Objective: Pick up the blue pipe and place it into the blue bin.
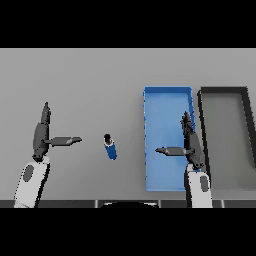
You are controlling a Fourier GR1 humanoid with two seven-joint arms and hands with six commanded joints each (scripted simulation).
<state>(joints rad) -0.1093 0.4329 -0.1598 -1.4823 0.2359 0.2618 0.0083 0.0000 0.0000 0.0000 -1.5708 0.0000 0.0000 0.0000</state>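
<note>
Centrally on the grey table point(90, 75): blue pipe point(110, 147), short, dark-capped, untouched. Left hand point(42, 137) well to its left, fingers straight, thumb out toward the pipe, holding nothing. Bare table between pipe and blue bin point(148, 150). Right hand point(189, 145) above the bin's right side, fingers straight, thumb pointing left, likewise holding nothing. Dark bin point(202, 130) just beside the blue one's right edge.
</note>
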